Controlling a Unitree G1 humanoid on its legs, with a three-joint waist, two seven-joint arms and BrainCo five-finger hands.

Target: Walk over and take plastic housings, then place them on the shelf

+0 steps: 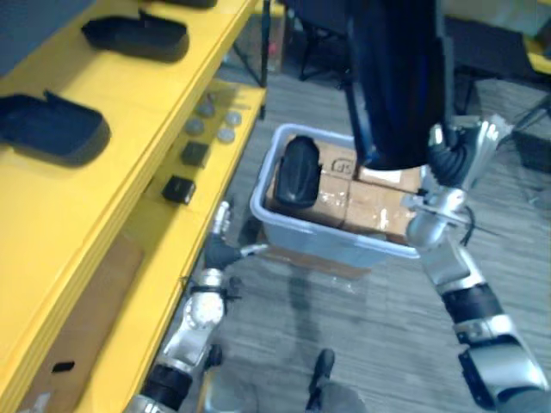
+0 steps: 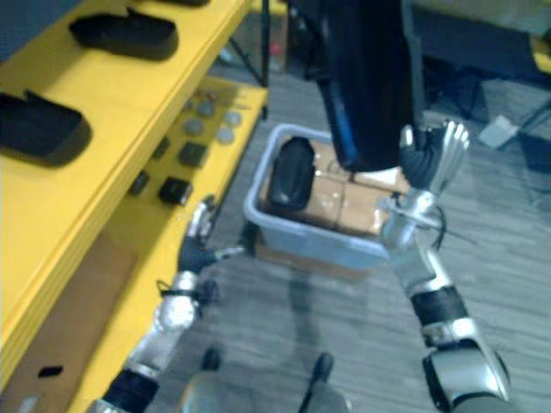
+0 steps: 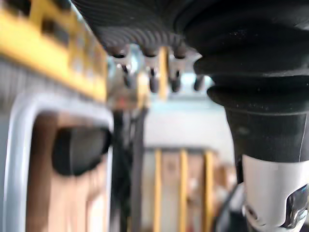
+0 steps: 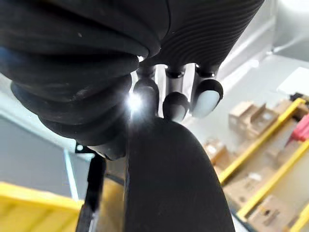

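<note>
We find the right hand (image 2: 433, 153) right of centre, fingers hooked over the raised housing (image 1: 396, 77), thumb against it. The left hand (image 1: 217, 245) hangs just left of centre, fingers loose. Risk: this one-sided hold may let the housing slip short of the shelf (image 1: 138, 103).

The top board of the yellow shelf (image 1: 146, 95) has a bare stretch between the near housing (image 1: 52, 129) and the far housing (image 1: 138, 36), and more along its front edge. Small parts (image 1: 178, 189) crowd the lower board. The grey bin (image 1: 327, 243) stands close to the shelf, leaving a narrow gap where the left hand (image 1: 217, 245) sits. The raised housing (image 1: 396, 77) at the right hand (image 1: 456, 159) blocks the bin's far right side. The floor (image 1: 362, 318) before the bin lies open.
</note>
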